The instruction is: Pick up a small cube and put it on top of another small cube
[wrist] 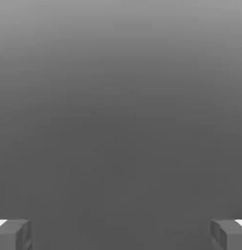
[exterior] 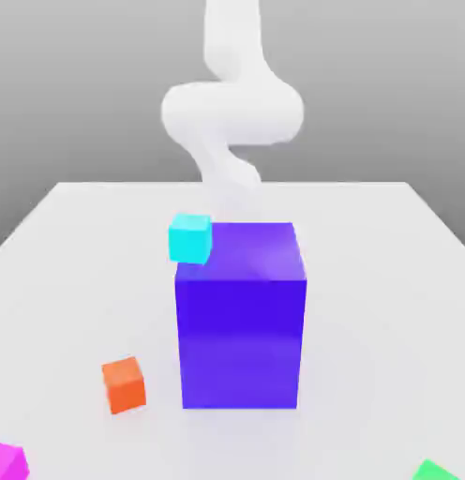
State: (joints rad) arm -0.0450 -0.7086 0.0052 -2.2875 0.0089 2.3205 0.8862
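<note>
Approach step judged unstarted: fingers (wrist: 121,234) were spread wide, nothing held. Small orange cube, left of the large block, was to be reached next.

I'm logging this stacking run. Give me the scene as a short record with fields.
table: white tabletop
large block: blue-purple, middle of table
cyan cube: at the block's upper corner, on the exterior view's left
orange cube: on table, left of the block
magenta cube: at lower left edge
green cube: at lower right edge
gripper: jaws wide apart, nothing between
</note>
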